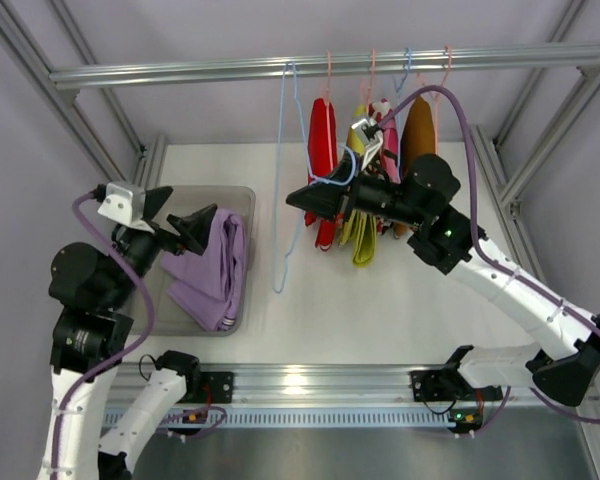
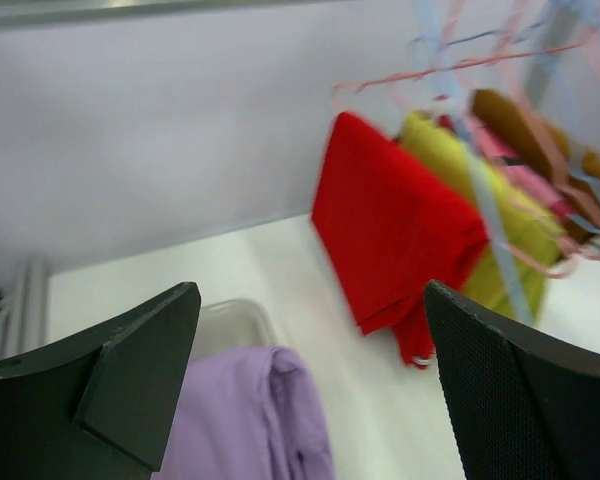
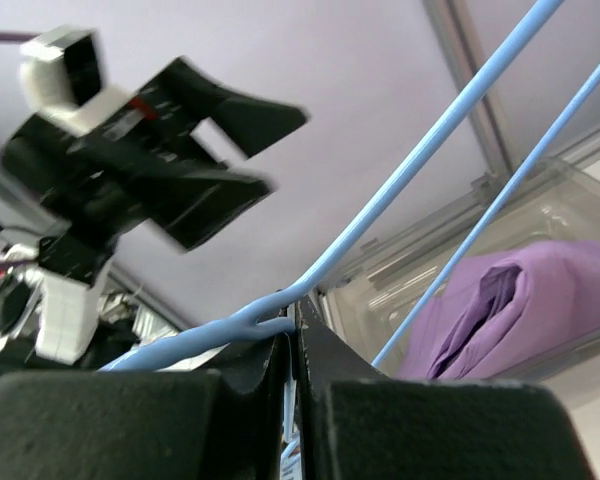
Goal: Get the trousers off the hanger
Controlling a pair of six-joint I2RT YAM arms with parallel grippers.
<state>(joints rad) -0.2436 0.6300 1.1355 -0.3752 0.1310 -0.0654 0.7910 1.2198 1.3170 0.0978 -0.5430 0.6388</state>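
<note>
The lilac trousers lie folded in a clear bin at the left; they also show in the left wrist view and the right wrist view. My left gripper is open and empty high above them. The red trousers and the yellow-green trousers hang on hangers from the rail, as the left wrist view shows. My right gripper is shut on the neck of a bare blue hanger, the wire pinched between its jaws.
A metal rail crosses the back, with pink and brown garments hanging to the right of the yellow-green trousers. Frame posts stand at both sides. The blue hanger is off the rail.
</note>
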